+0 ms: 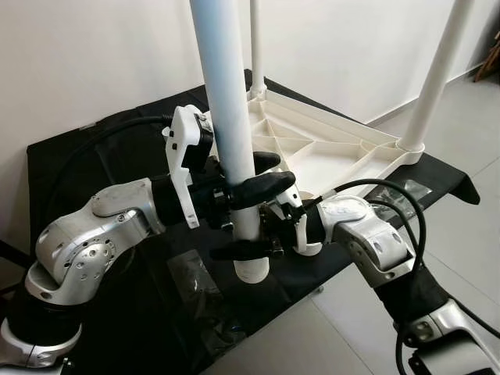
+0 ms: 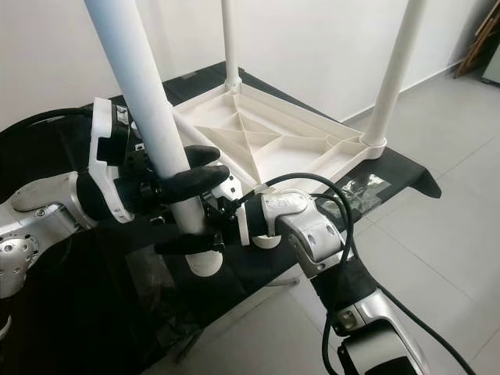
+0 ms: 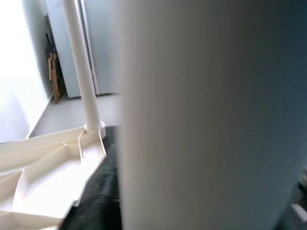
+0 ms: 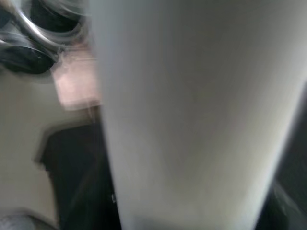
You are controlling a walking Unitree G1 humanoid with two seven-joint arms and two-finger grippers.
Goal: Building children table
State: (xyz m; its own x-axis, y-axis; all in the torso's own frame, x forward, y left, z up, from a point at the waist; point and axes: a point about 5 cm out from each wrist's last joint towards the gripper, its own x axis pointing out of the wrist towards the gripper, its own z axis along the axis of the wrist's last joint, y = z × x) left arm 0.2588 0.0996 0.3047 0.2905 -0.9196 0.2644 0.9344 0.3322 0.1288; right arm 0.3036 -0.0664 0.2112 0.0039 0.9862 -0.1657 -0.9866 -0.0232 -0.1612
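Holding white leg (image 1: 234, 141) upright with both grippers: left gripper (image 1: 258, 176) clamps leg higher, right gripper (image 1: 246, 248) clamps near bottom end. Upturned tabletop (image 1: 312, 144) lies just behind, on black cloth (image 1: 94, 168). I must carry leg's end back to free corner.

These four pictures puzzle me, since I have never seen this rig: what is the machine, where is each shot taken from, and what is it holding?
It is a humanoid robot with two silver arms. The two wide pictures come from its head camera, looking down. The two blurred close-ups come from cameras on its wrists.

Both hands grip one upright white plastic table leg: the left hand higher, the right hand lower, near the leg's bottom end. Behind it, an upside-down white ribbed plastic tabletop lies on a black cloth-covered surface. Two more white legs already stand in its corners.
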